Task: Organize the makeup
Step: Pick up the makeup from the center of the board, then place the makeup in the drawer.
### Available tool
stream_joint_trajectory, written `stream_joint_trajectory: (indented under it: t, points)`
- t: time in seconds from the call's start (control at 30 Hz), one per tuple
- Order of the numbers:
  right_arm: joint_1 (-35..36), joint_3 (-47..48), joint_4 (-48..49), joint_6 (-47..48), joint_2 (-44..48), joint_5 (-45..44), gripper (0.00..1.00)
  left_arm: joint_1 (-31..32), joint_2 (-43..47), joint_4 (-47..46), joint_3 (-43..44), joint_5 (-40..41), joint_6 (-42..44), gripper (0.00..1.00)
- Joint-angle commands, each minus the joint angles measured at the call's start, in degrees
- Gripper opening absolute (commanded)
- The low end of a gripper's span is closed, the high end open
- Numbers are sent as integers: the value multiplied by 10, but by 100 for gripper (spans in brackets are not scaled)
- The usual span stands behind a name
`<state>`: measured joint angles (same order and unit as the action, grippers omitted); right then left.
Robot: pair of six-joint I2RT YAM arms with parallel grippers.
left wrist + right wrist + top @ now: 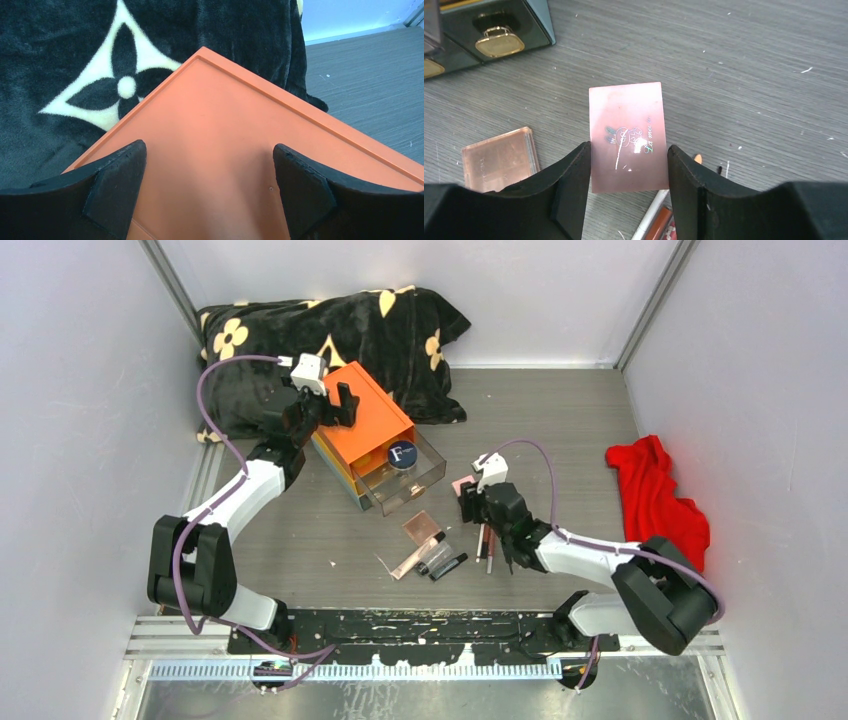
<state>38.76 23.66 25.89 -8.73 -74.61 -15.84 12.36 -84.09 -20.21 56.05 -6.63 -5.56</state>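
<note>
My right gripper [467, 498] is shut on a pink square compact [462, 483]. In the right wrist view the compact [626, 131] sits between the two fingers of my right gripper [626, 167], which touch its sides. A second pink compact [422, 528] lies on the table and also shows in the right wrist view [499, 160]. A pinkish tube [408, 561], a black tube [448, 565] and thin pencils [485, 540] lie nearby. A round dark compact with a white letter [402, 455] sits in the open clear drawer [420, 485]. My left gripper [335, 405] is open over the orange box [225, 120].
The orange box [370, 415] stands at the centre left with gold-handled lower drawers [499, 42]. A black flowered blanket [330, 330] lies behind it. A red cloth [655, 490] lies at the right wall. Grey walls close in both sides.
</note>
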Motion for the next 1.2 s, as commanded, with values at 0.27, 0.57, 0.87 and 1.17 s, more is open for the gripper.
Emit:
stream_joint_trajectory:
  t: [0.27,0.57,0.87,1.17]
  points:
    - [-1,94,-106,55,108,-89,7,-3,-32,198,-47,11,-51,97]
    - [-2,273,-187,109,84,-72,7,-3,-33,199,-44,10,-53,97]
    - [1,394,-261,119,18,48,7,-3,-36,203,-41,13,-49,97]
    - [61,420,-297,118,-2,74,7,-3,-30,205,-41,11,-50,97]
